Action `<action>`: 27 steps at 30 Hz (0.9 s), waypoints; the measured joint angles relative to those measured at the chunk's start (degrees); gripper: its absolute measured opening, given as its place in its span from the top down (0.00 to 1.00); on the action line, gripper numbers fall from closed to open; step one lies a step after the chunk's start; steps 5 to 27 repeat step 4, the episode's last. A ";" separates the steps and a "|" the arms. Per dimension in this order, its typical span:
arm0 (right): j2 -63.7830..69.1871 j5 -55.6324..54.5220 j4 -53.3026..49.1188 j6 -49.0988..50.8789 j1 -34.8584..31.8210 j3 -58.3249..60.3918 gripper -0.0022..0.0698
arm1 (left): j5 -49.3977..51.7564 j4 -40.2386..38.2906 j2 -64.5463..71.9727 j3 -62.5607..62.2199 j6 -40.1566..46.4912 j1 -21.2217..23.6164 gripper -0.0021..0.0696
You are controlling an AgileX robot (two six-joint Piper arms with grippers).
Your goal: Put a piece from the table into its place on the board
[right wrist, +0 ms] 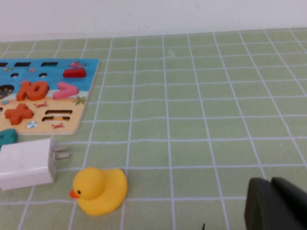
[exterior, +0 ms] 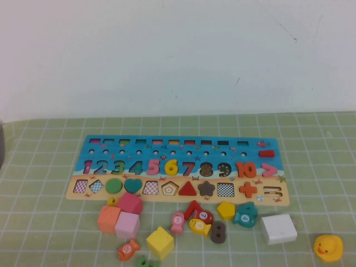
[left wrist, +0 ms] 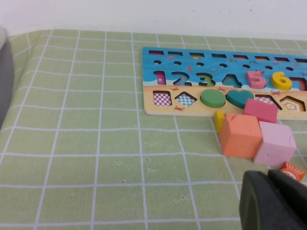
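Note:
The long blue board [exterior: 111, 146] lies across the middle of the green checked cloth. The yellow numeral 6 piece [exterior: 171, 166] sits in its slot between the pink 5 and the 7, and it also shows in the left wrist view [left wrist: 281, 80]. Neither arm appears in the high view. My left gripper [left wrist: 268, 178] hovers well above the cloth just in front of the orange and pink cubes, shut with nothing between its fingers. My right gripper [right wrist: 271, 184] is also shut and holds nothing, over bare cloth to the right of the rubber duck.
Loose pieces crowd the cloth in front of the board: orange cube [exterior: 109, 218], pink cube [exterior: 127, 225], yellow cube [exterior: 160, 242], yellow pentagon [exterior: 225, 209], brown 8 [exterior: 217, 232] and several fish. A white charger [exterior: 278, 228] and a rubber duck [exterior: 328, 247] lie at the right.

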 joint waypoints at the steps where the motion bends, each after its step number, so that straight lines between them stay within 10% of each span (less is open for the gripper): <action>1: 0.00 0.00 0.00 0.00 0.00 0.00 0.97 | 0.00 0.00 0.00 0.00 0.00 0.00 0.97; 27: 0.00 0.03 0.00 0.00 0.00 0.00 0.97 | 0.00 0.00 0.00 0.00 0.00 0.00 0.97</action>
